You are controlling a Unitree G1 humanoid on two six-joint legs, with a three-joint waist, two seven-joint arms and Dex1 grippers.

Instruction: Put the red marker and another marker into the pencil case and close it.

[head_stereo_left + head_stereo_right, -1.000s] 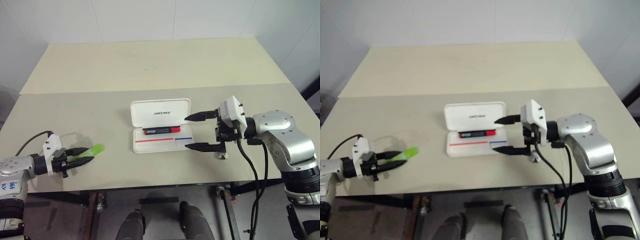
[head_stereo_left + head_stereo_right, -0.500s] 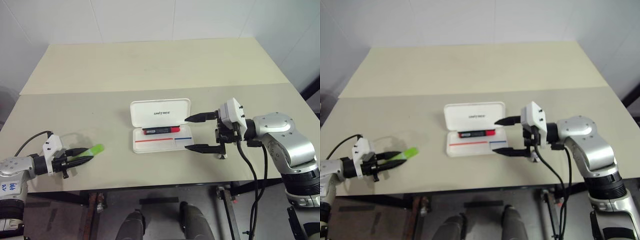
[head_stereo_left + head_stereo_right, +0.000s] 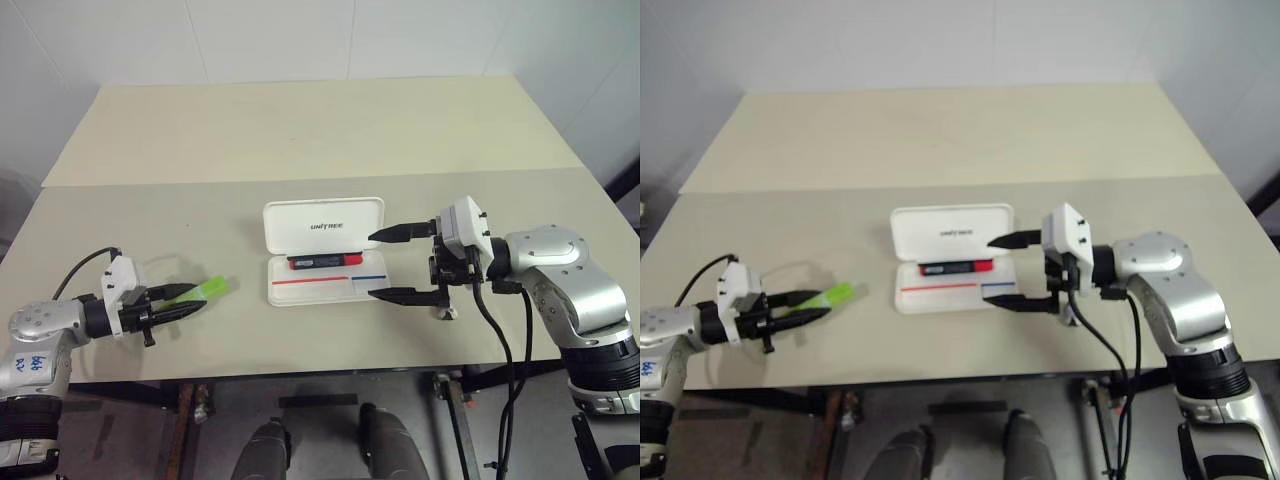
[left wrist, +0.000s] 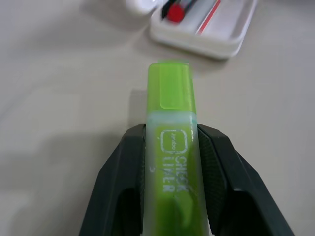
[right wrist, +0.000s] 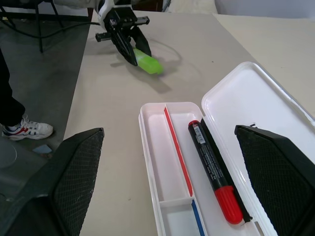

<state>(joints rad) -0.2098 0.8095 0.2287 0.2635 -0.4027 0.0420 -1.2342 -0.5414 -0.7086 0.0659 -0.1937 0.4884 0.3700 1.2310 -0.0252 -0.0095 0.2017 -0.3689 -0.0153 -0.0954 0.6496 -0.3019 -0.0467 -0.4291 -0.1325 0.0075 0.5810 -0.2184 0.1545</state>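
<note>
The pencil case (image 3: 324, 250) is a white, rounded-rectangular hard plastic shell lying open on the table (image 3: 300, 130), its lid folded back flat and carrying small dark lettering, its shallow tray divided by thin red and blue stripes. The red marker (image 3: 324, 261) lies in the tray along the hinge side, a slim round pen with a black body and a red end; its long axis runs along the case's length, red end toward the robot's right. The green marker (image 3: 209, 290) is a short, flat, translucent light green highlighter with a squared cap and pale printed lettering on its body. It is clamped across its flat body between the two black, ribbed fingers of the left gripper (image 3: 190, 299), well to the left of the case and raised off the tabletop, with a soft shadow below it; its capped end sticks out past the fingertips and points toward the case. The right gripper (image 3: 394, 264) hangs just beside the right end of the case with its black textured fingers (image 5: 275, 162) spread wide, one toward the lid side and one toward the tray side, and nothing between them. The table is a smooth, matte beige surface made of two boards meeting at a seam behind the case, set against plain white walls. The right wrist view shows grey floor beside the table and a person's dark trouser leg and white sneaker (image 5: 27, 130).
</note>
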